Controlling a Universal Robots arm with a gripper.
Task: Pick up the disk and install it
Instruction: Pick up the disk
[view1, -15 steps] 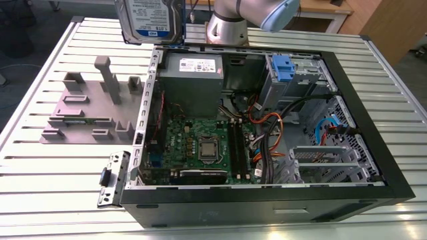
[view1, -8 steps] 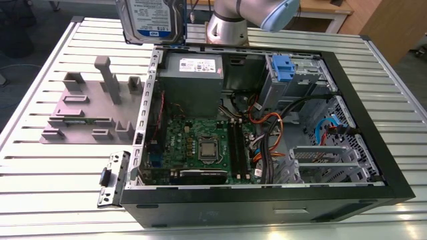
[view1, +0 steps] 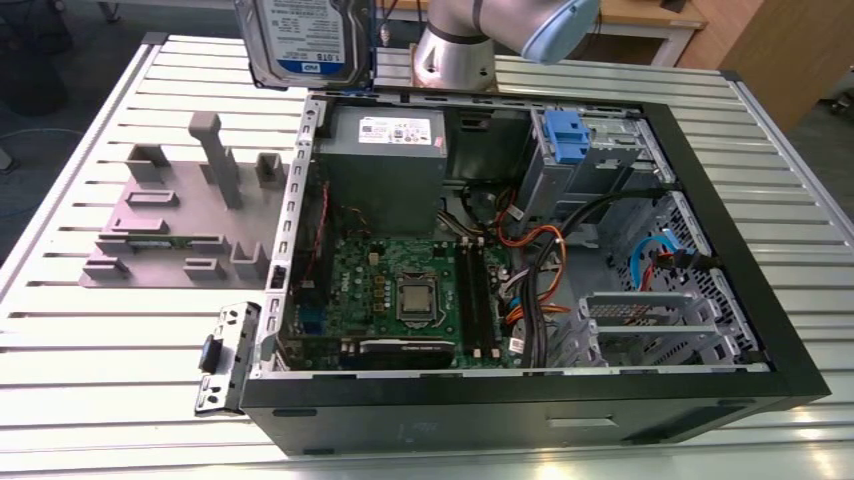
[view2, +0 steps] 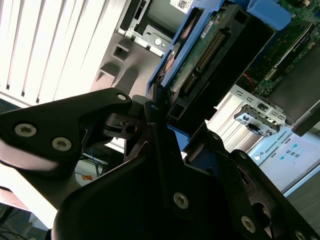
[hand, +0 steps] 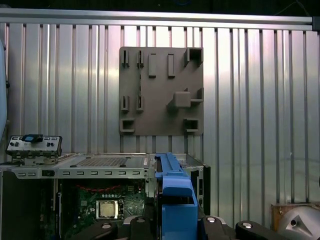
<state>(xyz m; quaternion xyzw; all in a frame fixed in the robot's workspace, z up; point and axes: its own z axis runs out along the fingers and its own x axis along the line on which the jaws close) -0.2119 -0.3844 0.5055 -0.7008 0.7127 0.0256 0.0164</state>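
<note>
Disk (view1: 304, 40) within the pincer (view2: 172, 120) grip

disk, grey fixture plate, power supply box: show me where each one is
disk (view1: 304, 38): exterior view, on its white-and-blue label.
grey fixture plate (hand: 160, 100): first wrist view, on a bare flat patch near its middle.
power supply box (view1: 384, 185): exterior view, on the plain grey part of its face.
</note>
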